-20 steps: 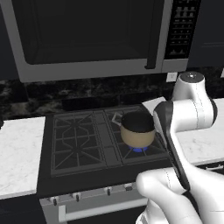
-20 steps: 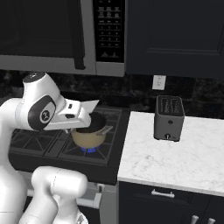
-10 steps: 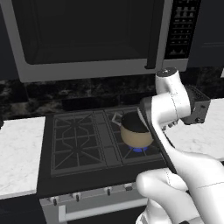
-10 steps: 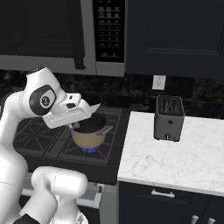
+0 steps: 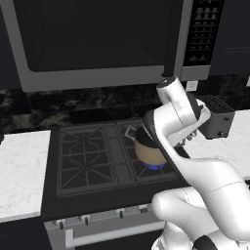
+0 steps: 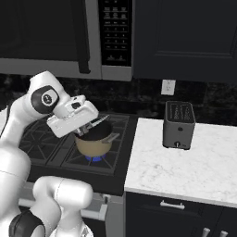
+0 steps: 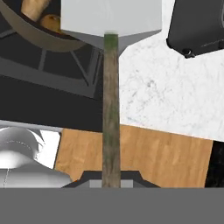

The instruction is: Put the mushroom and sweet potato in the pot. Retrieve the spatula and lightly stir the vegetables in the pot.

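Spatula carried toward the pot for stirring.

Gripper (image 6: pixel 92 124) closed on the handle of the spatula (image 7: pixel 110 70), blade held forward so as to reach the pot (image 6: pixel 94 144) on the lit burner of the stove (image 5: pixel 88 158). Inside the pot rim, an orange-brown piece, probably the sweet potato (image 7: pixel 36 6); mushroom not clearly made out. Toaster (image 6: pixel 178 125) well apart on the counter (image 6: pixel 185 166).

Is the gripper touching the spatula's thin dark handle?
Touching. In the hand view the spatula handle runs straight down into the gripper, held there.
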### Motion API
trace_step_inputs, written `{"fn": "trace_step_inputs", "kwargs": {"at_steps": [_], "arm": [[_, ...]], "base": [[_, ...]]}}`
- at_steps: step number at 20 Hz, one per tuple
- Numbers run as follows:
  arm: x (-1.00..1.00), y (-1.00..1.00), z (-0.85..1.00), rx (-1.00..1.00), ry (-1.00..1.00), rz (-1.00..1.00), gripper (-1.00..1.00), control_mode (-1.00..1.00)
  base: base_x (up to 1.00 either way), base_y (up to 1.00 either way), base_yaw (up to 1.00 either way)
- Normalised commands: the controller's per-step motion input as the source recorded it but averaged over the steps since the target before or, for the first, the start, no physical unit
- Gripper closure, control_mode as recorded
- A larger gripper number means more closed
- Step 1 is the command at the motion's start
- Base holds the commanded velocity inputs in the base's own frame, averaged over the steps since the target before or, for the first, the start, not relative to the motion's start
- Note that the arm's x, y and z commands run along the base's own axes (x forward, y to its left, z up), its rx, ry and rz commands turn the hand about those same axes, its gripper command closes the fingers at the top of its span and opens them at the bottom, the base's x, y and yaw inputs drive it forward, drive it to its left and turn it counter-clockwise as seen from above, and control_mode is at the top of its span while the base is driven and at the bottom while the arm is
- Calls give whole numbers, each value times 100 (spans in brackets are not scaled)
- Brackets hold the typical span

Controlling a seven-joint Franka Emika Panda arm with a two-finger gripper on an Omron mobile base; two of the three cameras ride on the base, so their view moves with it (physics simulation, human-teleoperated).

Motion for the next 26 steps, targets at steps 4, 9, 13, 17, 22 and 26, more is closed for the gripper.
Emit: {"fn": "trace_step_inputs", "kwargs": {"at_steps": [4, 9, 13, 17, 22, 26], "arm": [[2, -1, -7, -13, 10, 13, 100, -100], [3, 0, 0, -3, 12, 19, 100, -100], [7, 0, 0, -4, 13, 25, 100, -100], [8, 0, 0, -2, 14, 25, 100, -100], [22, 0, 0, -3, 17, 18, 100, -100], [21, -1, 0, -5, 12, 15, 100, -100]], "base": [[0, 0, 0], [0, 0, 0], [0, 0, 0], [0, 0, 0], [0, 0, 0], [0, 0, 0]]}}
